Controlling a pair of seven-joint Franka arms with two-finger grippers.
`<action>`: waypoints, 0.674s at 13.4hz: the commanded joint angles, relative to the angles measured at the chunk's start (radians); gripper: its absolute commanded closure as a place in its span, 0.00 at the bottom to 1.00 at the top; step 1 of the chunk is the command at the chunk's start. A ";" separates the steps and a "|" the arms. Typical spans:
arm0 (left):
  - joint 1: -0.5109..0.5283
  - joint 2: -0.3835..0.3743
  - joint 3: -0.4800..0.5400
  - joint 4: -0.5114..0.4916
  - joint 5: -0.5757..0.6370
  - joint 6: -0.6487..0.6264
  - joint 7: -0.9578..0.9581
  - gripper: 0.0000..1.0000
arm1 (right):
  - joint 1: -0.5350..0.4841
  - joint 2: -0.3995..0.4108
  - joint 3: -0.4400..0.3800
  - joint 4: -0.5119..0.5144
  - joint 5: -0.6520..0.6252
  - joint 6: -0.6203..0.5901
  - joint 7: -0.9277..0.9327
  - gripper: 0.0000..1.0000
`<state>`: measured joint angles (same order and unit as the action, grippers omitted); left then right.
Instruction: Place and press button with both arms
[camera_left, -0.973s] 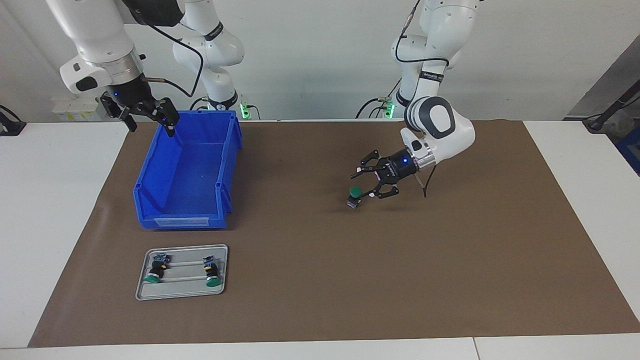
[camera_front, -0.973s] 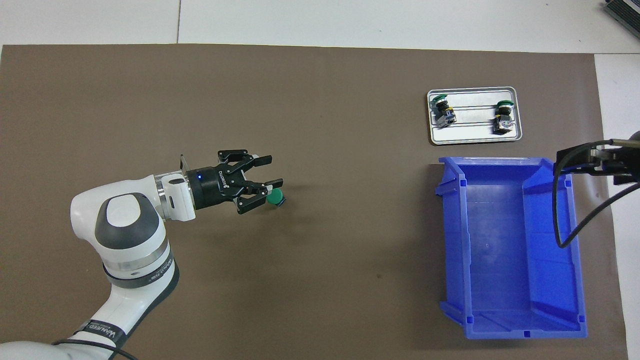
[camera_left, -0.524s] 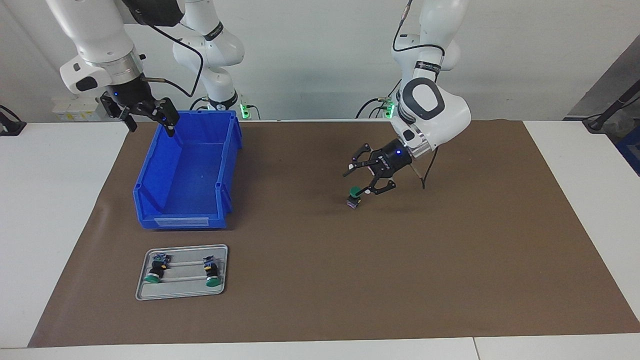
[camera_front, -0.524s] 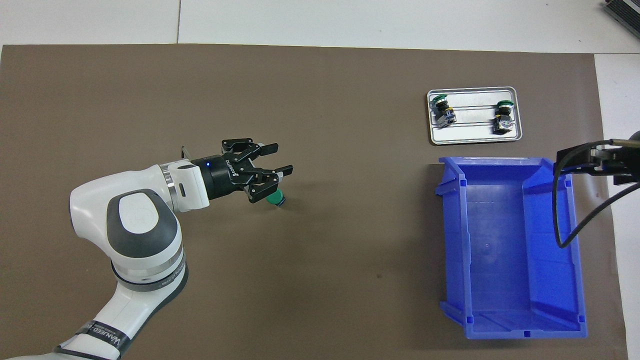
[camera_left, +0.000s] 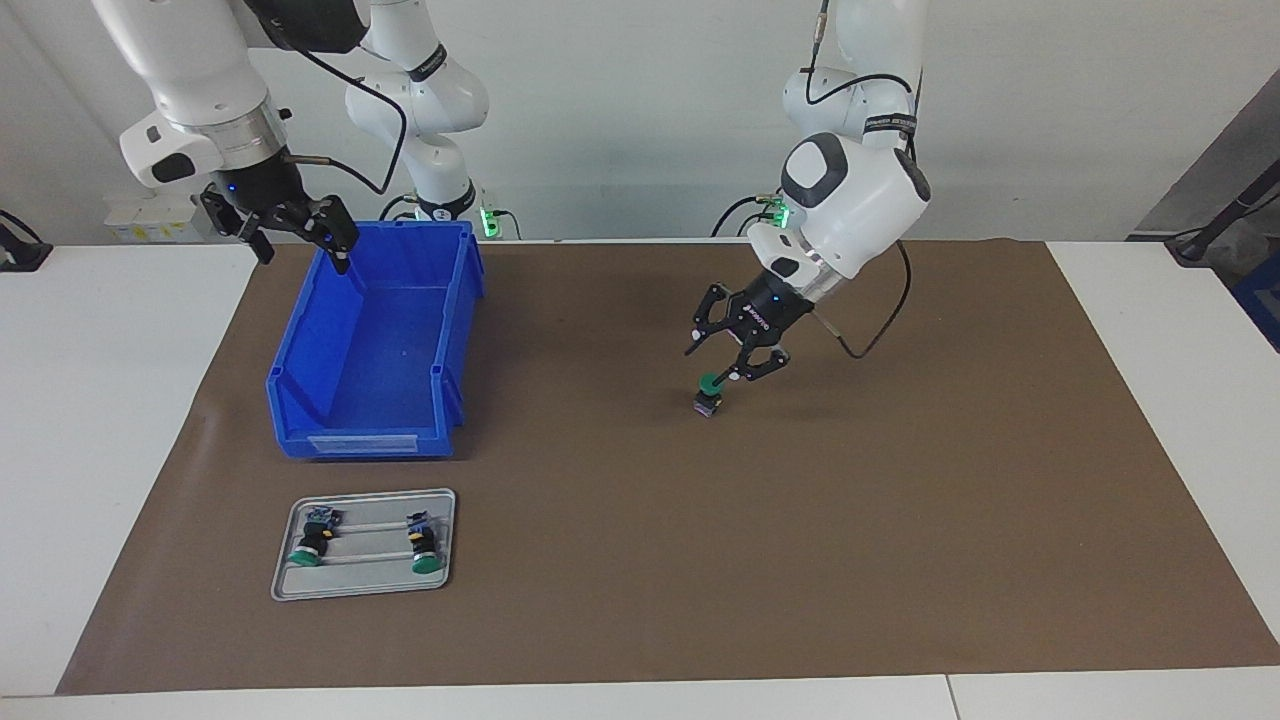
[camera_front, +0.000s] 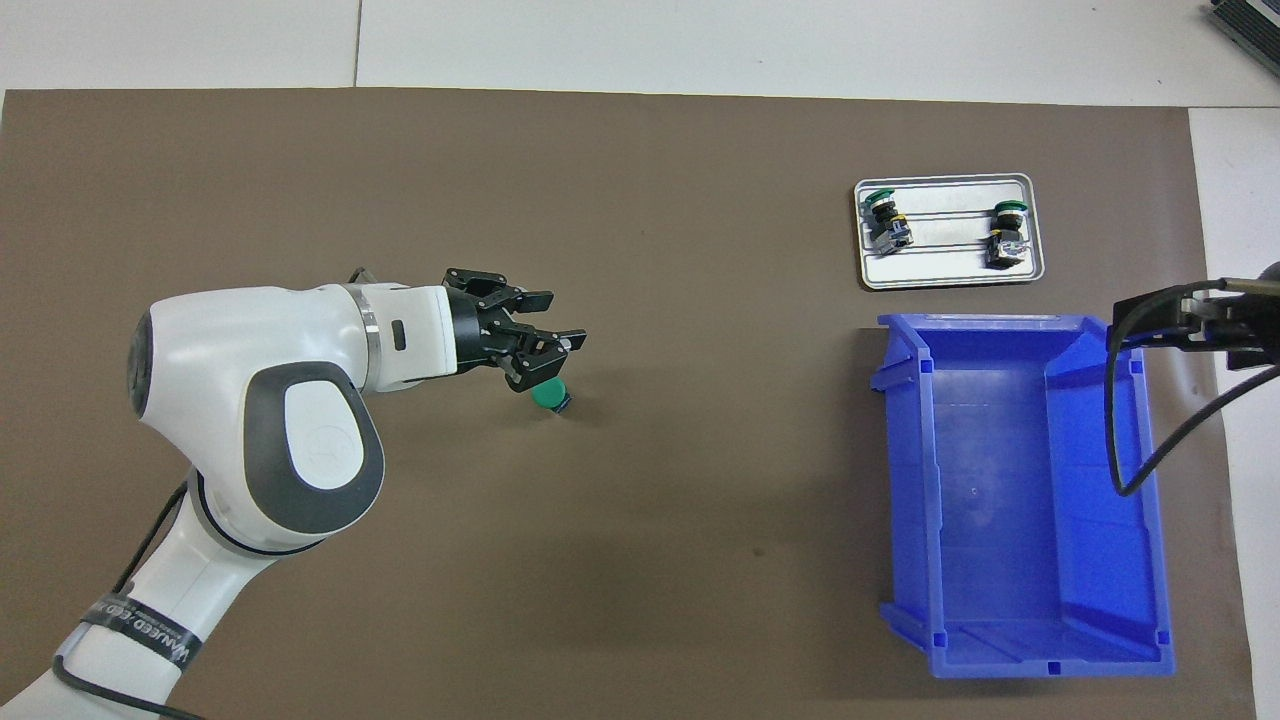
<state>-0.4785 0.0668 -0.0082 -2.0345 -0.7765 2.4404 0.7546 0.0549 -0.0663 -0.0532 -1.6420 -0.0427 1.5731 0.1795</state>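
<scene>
One button (camera_left: 710, 392) stands upright on the brown mat near the middle of the table, green cap up; from overhead its cap (camera_front: 550, 397) shows. My left gripper (camera_left: 728, 352) slants down above it, open, nothing between its fingers. Whether its lower fingertip (camera_left: 737, 374) touches the cap I cannot tell. From overhead the left gripper (camera_front: 558, 322) sits at the cap's edge. My right gripper (camera_left: 300, 243) waits, open and holding nothing, above the corner of the blue bin (camera_left: 365, 440) farthest from the robots.
A small grey tray (camera_left: 370, 493) lies on the mat, farther from the robots than the bin, with two more buttons (camera_left: 312, 545) (camera_left: 424, 548) on their sides in it. The bin (camera_front: 905, 480) holds nothing. A black cable hangs over the bin from the right arm.
The left arm's wrist has risen and turned, so its gripper went from nearly level to a steeper downward slant over the button. The button stayed put. The right arm has not moved.
</scene>
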 joint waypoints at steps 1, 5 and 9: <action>-0.028 0.019 0.011 0.017 0.086 0.011 -0.215 0.44 | -0.012 -0.010 0.006 -0.010 0.018 0.008 -0.020 0.00; -0.040 0.016 0.013 0.016 0.251 -0.082 -0.461 0.43 | -0.012 -0.010 0.006 -0.009 0.018 0.010 -0.020 0.00; -0.066 0.004 0.011 0.016 0.584 -0.193 -0.729 0.23 | -0.012 -0.010 0.006 -0.010 0.018 0.008 -0.020 0.00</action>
<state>-0.5201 0.0757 -0.0109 -2.0332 -0.2978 2.3102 0.1346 0.0549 -0.0663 -0.0532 -1.6420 -0.0427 1.5731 0.1795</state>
